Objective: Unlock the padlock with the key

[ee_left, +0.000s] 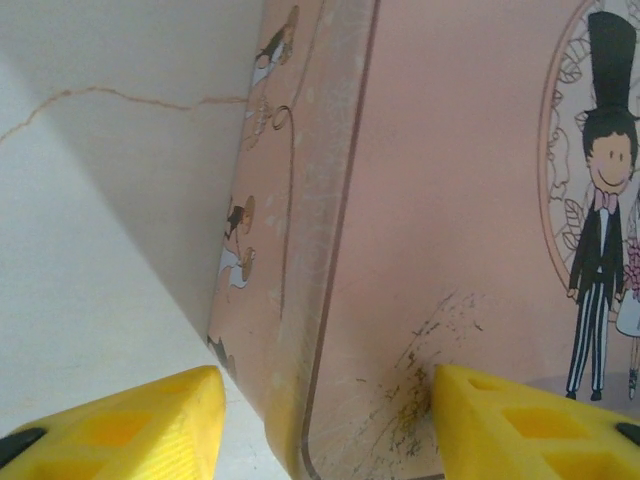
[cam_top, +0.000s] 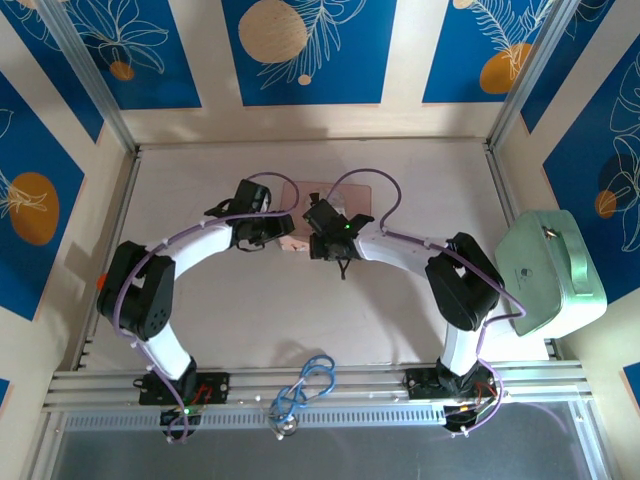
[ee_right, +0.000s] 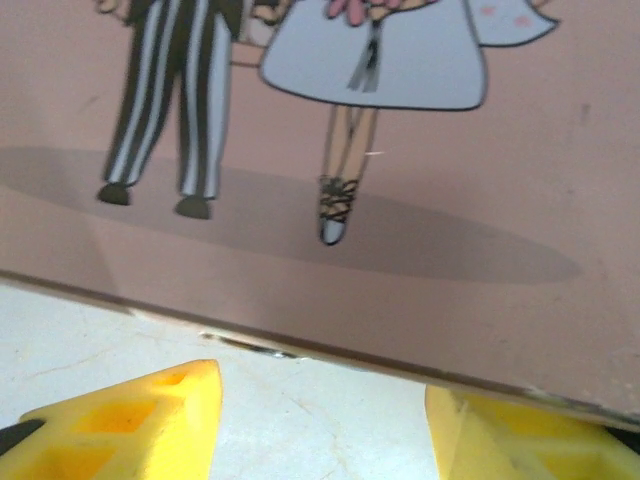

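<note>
- Step in hand, as I judge it: both arms are closing in on the pink box (cam_top: 355, 197), and the unlocking itself has not begun.
- The left gripper (cam_top: 272, 230) sits at the box's near left corner. In its wrist view the left gripper (ee_left: 325, 430) has its jaws wide apart. One yellow finger (ee_left: 120, 425) is out over the bench (ee_left: 90, 250), the other over the scuffed lid, and they clamp nothing.
- The right gripper (cam_top: 325, 235) is at the box's near edge, just right of the left one. In its wrist view the right gripper (ee_right: 320, 430) is spread and empty, with bare bench between the fingers and the lid's rim just ahead.
- Where the padlock hangs I cannot tell. It is probably on the box's near edge, under the two gripper heads. I cannot place the key either.
- The next move likely calls for finding the key and pinching it by its bow. The other gripper would steady the padlock's body so the keyhole faces the key. Both parts are small, so alignment must be fine.
- In the way: the two gripper heads crowd the same edge of the box, leaving little room to turn a key.
- Around: a mint-green case (cam_top: 545, 270) stands well to the right of the box. A blue cable (cam_top: 308, 385) is coiled well nearer than the box, between the arm bases.
</note>
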Available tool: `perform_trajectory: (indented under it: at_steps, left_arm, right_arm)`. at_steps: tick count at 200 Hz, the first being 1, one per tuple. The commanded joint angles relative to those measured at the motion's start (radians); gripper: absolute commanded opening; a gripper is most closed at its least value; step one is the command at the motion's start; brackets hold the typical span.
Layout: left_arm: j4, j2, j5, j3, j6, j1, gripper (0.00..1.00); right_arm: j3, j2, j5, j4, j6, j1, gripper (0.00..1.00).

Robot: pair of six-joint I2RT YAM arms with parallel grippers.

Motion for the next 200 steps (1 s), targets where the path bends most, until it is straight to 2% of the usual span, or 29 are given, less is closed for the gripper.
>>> perform_trajectory:
  at_steps: [1,34,90,168,200]
  left_arm:
    - [0.021,-0.02,0.036,-0.058,0.0,0.011,0.52]
    - [0.042,-0.052,0.051,-0.119,-0.017,0.012,0.45]
    - [0.086,-0.086,0.088,-0.173,-0.055,0.006,0.41]
    - [0.094,-0.111,0.094,-0.203,-0.073,-0.007,0.38]
    - [0.095,-0.117,0.092,-0.209,-0.076,-0.007,0.37]
  right_arm:
    - [0.023,0.028,-0.008,0.021,-0.04,0.01,0.57]
    - [0.04,0.061,0.058,-0.002,-0.031,0.021,0.56]
    - [0.039,0.092,0.092,0.0,-0.04,0.033,0.54]
    - [0.056,0.134,0.124,-0.001,-0.069,0.056,0.44]
    - [0.077,0.151,0.154,-0.041,-0.059,0.057,0.33]
